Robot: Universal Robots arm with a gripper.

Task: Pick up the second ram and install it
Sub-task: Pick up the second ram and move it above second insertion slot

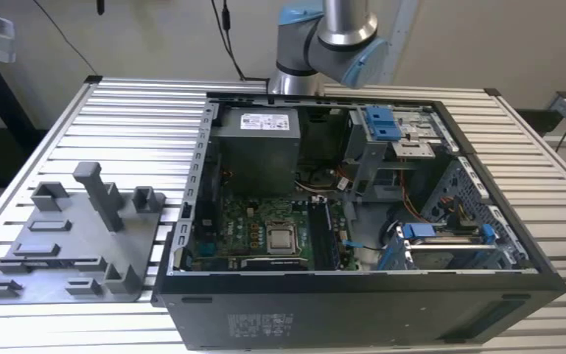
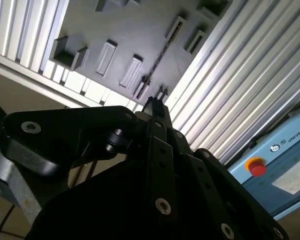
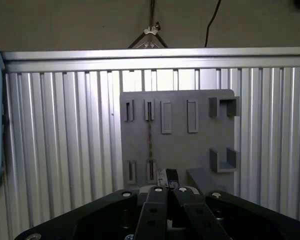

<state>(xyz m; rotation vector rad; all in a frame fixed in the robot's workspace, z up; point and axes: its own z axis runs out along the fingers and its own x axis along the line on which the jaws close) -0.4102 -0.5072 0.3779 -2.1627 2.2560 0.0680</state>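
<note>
First wrist view: we see the second ram (image 3: 150, 142) edge-on, a thin dark strip standing in slots of the grey fixture plate (image 3: 180, 145).
Its faces and chips are turned away from us, so we make out only the narrow edge. It lies beneath the claw (image 3: 167, 175), slightly to one side of the tips and apart from them; the claw looks pressed together, pinching nothing.

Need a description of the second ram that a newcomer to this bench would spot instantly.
On the slatted metal table, beside the open computer case, lies a grey fixture plate. In the first wrist view the second ram is the thin dark strip standing on edge on it, spanning two small slotted holders. Its neighbours are all grey plastic blocks and pockets.
</note>
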